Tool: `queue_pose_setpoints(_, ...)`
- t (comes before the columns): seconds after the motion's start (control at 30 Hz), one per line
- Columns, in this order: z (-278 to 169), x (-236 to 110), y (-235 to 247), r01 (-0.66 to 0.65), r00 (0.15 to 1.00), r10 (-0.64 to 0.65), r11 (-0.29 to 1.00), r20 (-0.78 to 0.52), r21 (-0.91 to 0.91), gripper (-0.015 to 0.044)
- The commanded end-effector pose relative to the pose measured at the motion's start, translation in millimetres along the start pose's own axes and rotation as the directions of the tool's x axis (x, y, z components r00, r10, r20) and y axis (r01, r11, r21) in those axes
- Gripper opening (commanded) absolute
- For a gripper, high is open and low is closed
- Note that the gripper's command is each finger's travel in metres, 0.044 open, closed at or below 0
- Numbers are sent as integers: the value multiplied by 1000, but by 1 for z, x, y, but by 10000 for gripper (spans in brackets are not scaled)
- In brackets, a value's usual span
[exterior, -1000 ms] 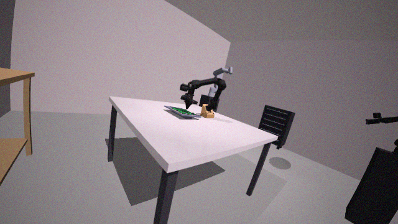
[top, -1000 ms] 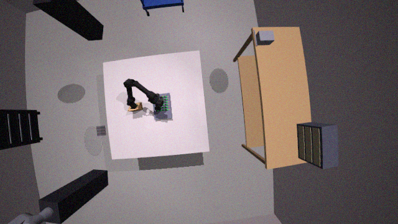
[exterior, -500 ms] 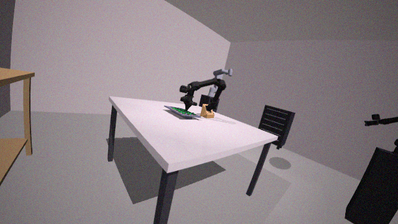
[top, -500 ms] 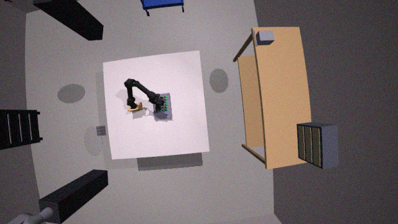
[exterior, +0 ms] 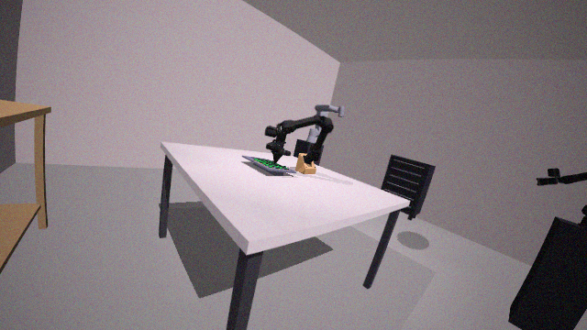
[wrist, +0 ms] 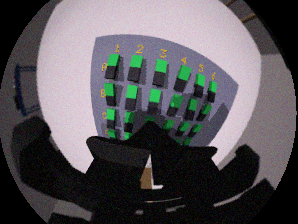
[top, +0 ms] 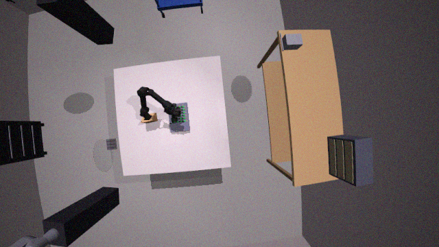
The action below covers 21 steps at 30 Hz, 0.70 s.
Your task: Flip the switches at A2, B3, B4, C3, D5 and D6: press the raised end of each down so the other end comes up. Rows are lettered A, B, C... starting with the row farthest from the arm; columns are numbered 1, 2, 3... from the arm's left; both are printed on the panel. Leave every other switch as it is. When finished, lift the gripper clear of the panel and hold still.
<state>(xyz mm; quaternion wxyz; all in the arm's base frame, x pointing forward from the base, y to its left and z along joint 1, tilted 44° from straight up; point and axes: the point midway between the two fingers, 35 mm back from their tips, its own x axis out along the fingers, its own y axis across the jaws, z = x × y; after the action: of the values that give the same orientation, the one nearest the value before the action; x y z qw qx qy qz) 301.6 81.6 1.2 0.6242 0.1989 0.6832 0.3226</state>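
The grey switch panel lies on the white table. It carries rows of green and black rocker switches with orange column numbers along its far edge. My gripper is shut with nothing between the fingers. Its tips point down close over the near rows of the panel, around columns 2 and 3. The fingers hide the switches under them, so I cannot tell whether the tips touch one.
The arm's orange base block stands on the table just beside the panel. A wooden shelf table, a black chair and dark cabinets stand around the table on the floor.
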Motion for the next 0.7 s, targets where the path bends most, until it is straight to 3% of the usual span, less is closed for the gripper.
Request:
queue_pose_setpoints(0.0,0,1,0,-3,1000,3,1000,1,3,0)
queue_pose_setpoints(0.67,0,3,0,-4,1000,4,1000,1,3,0)
